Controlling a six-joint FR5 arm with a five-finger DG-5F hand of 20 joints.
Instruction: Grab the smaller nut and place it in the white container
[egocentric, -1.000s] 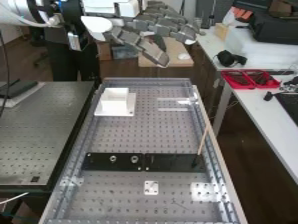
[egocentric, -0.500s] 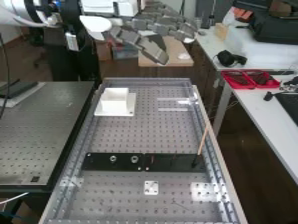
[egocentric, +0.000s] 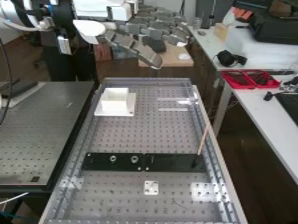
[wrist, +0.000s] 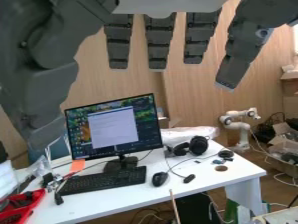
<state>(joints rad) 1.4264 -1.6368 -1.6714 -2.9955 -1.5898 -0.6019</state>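
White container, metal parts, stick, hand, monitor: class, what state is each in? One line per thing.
white container, upright
larger nut, standing on the black bar
smaller nut, standing on the black bar
wooden stick, tilted
hand, open, fingers straight
monitor, switched on

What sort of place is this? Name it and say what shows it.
Most likely a robotics lab: there is a robot hand, a bench with a grid of holes, and a second, white robot arm beyond a desk.
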